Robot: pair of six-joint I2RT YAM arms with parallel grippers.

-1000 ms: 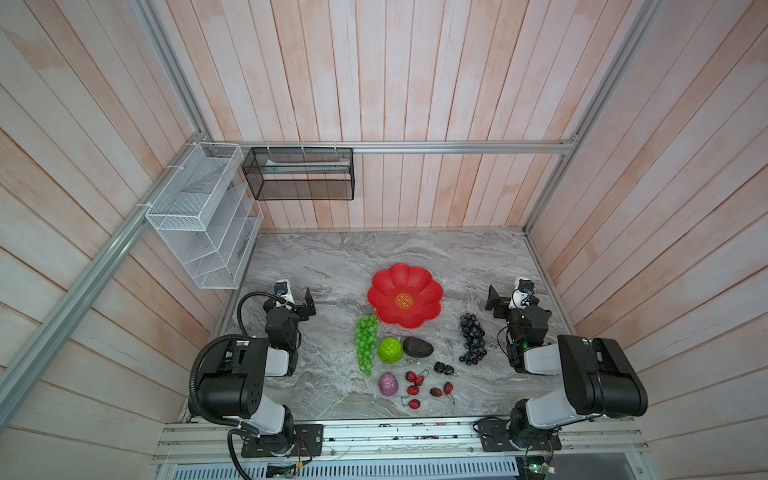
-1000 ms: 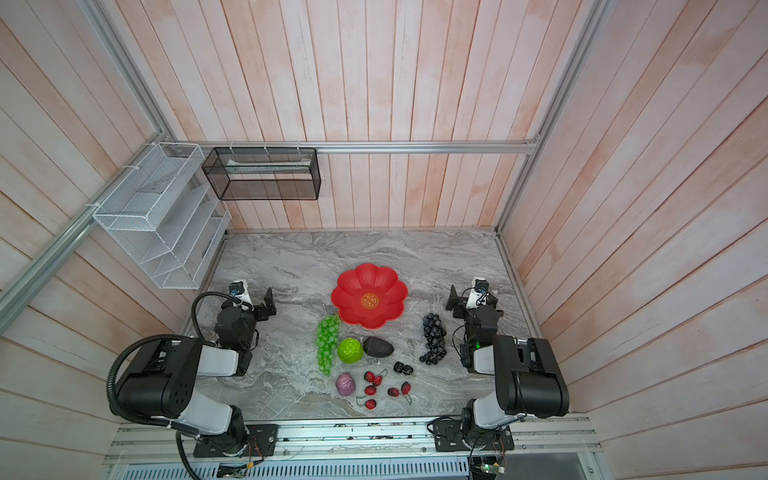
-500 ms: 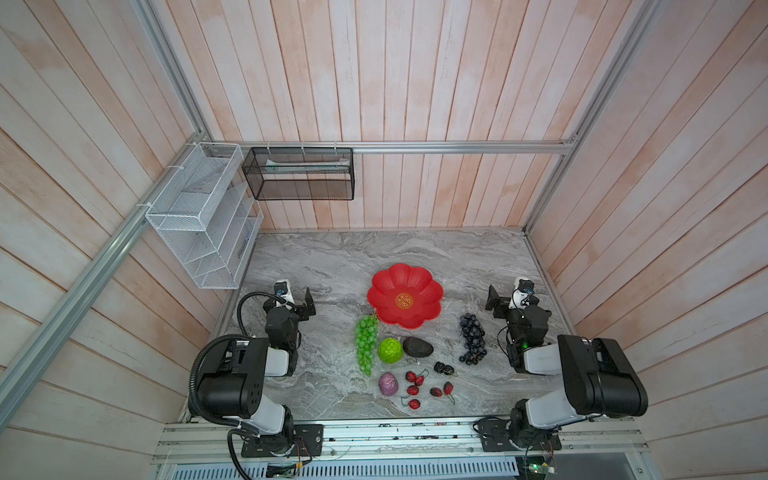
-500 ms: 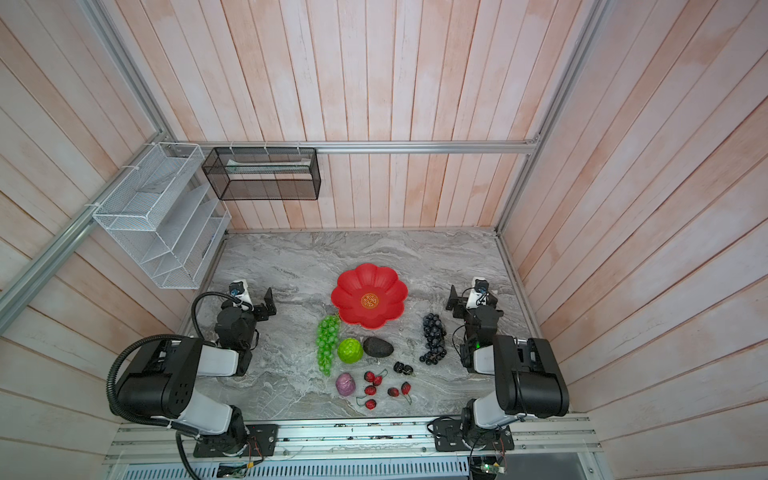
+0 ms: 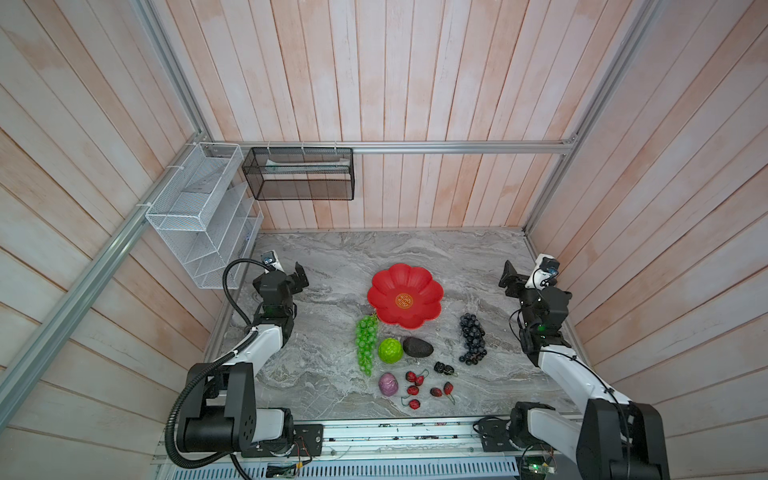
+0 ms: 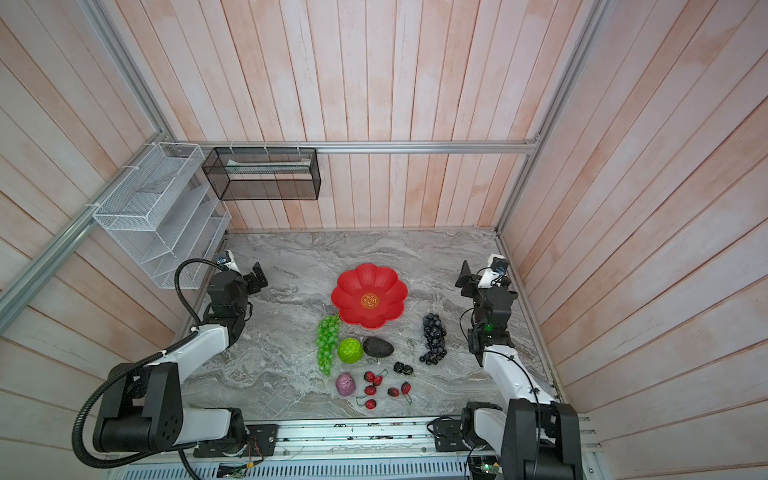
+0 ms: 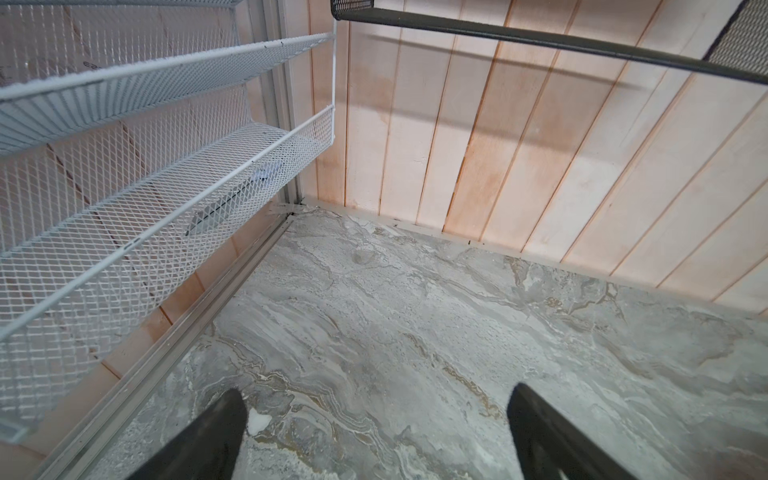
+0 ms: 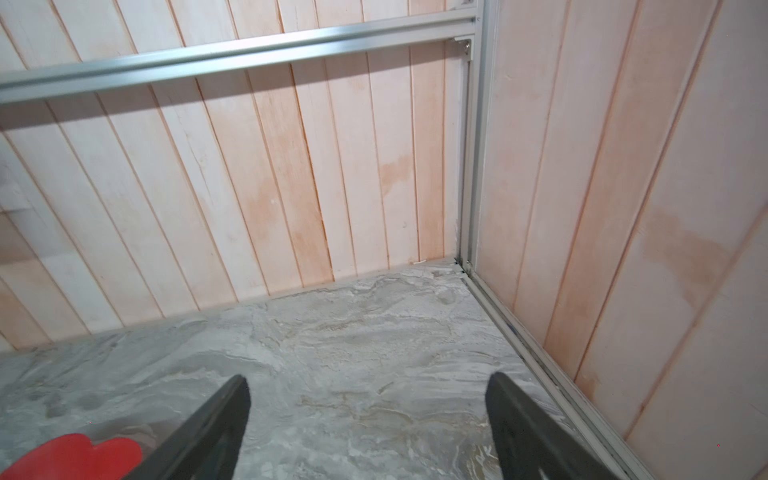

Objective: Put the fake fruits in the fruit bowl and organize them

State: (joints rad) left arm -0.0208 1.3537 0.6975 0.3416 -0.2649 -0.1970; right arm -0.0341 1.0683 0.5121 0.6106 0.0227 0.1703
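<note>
The red fruit bowl (image 5: pixel 428 282) (image 6: pixel 388 279) sits empty mid-table; its edge (image 8: pixel 75 455) shows in the right wrist view. In front of it on the marble lie the fake fruits: green grapes (image 5: pixel 365 340), a lime-green ball (image 5: pixel 390 350), a dark avocado (image 5: pixel 417 347), dark grapes (image 5: pixel 472 338), a purple ball (image 5: pixel 388 383), red berries (image 5: pixel 415 382) and black berries (image 5: pixel 444 368). My left gripper (image 5: pixel 300 276) (image 7: pixel 376 392) is open at the far left, away from the fruit. My right gripper (image 5: pixel 509 276) (image 8: pixel 369 378) is open at the far right, with only bare marble between its fingers.
A white wire rack (image 5: pixel 199 216) hangs on the left wall near the left gripper. A black mesh basket (image 5: pixel 299 174) hangs on the back wall. Wooden walls and aluminium rails (image 8: pixel 515 328) close in the table.
</note>
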